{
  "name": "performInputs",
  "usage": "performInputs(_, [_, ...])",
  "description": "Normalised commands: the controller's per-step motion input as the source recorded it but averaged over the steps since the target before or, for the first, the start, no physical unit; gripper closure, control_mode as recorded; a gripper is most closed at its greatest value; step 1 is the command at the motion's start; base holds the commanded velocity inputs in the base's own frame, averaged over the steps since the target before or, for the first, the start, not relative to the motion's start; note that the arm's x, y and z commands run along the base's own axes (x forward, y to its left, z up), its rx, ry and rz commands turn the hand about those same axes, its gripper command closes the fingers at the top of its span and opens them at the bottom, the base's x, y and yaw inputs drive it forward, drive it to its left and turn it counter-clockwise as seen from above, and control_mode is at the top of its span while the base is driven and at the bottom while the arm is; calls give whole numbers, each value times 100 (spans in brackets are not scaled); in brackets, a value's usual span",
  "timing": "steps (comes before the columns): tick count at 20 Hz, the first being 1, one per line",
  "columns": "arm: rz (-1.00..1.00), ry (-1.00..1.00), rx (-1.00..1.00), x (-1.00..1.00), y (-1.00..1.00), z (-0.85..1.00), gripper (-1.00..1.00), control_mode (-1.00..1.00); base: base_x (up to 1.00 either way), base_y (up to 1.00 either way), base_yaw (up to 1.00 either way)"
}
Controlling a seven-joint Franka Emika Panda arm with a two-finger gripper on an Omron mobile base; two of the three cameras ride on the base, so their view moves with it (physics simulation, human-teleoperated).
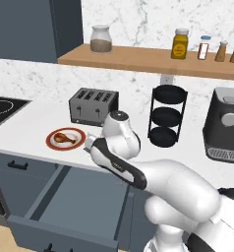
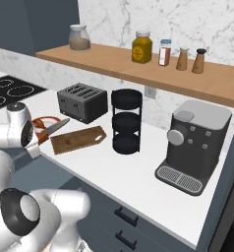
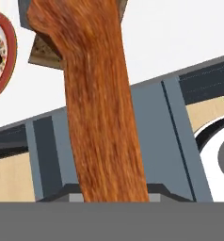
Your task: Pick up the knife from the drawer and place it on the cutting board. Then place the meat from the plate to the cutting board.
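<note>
Item: small kitchen knife (image 2: 54,128) with orange-red handle and grey blade, pinched in the two-finger gripper (image 2: 34,140), held above the counter edge beside the dark brown wooden cutting board (image 2: 78,139). Browned drumstick (image 1: 64,137) rests on the red-rimmed white plate (image 1: 66,146); slate-blue drawer (image 1: 65,209) stands open.

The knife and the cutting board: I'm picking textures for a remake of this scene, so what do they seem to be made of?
The knife: its handle looks like orange-brown wood with streaky grain and a matte finish; the blade reads as plain grey metal, though small here. The cutting board: dark brown wood, judging by lengthwise grain lines, flat and unglossy. Both are rendered, so the finish is a guess.
</note>
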Motion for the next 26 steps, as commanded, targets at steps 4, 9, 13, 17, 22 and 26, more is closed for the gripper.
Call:
performInputs(4, [-36,17,-8,100,-15,-9,100,-100,0,0,0])
performInputs(9, [-15,17,-1,97,-17,-32,100,-100,0,0,0])
performInputs(13, [0,14,0,95,-12,-54,100,-100,0,0,0])
performInputs(17, [0,6,0,87,0,-80,100,-100,0,0,0])
performInputs(22, [-3,0,-2,61,0,-75,100,-100,0,0,0])
performInputs(26, [-4,0,-1,13,0,-40,-100,-100,0,0,0])
